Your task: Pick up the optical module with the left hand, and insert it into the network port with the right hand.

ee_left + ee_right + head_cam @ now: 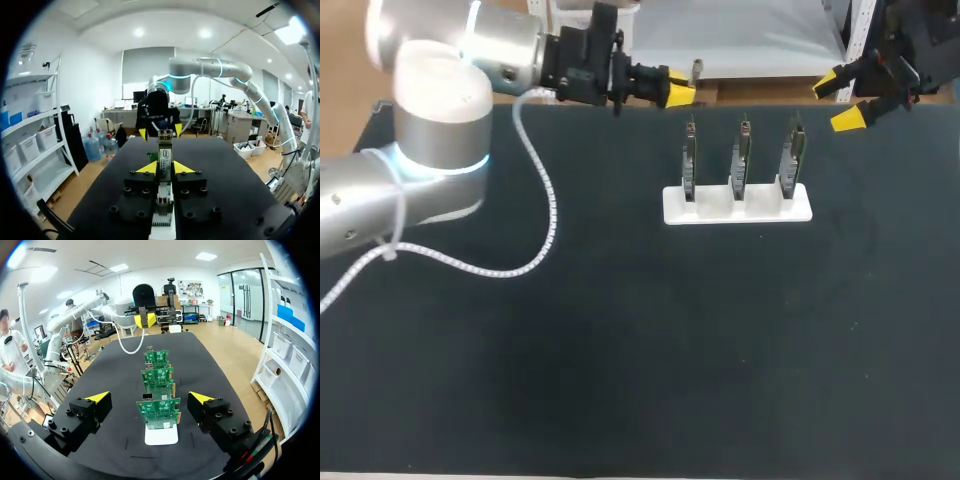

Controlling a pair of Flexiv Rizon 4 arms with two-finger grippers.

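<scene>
While your left end effector [678, 94] hangs at the far edge of the table [620, 380], its two yellow-tipped fingers are clamped on the one optical module [165, 142]. In the left wrist view the module stands upright, crosswise to the fingers, with its lower part held between the tips. One white cable [545, 215] loops from that arm over the table.

To the right of that end effector, closer to the table's middle, one white holder [670, 210] carries three green circuit boards [742, 158]. They stand upright in a row, apart from each other.

Further right, your right end effector [840, 102] sits just past the table's far edge, fingers spread wide and holding nothing. In its wrist view the three boards line up ahead of it, and the nearest board [159, 412] touches neither finger. A small metal network port [147, 396] shows at that board's upper corner; on the other two you can hardly make ports out.

The widest stretch of table lies on the holder's near side. Your right arm is mostly cut off.
</scene>
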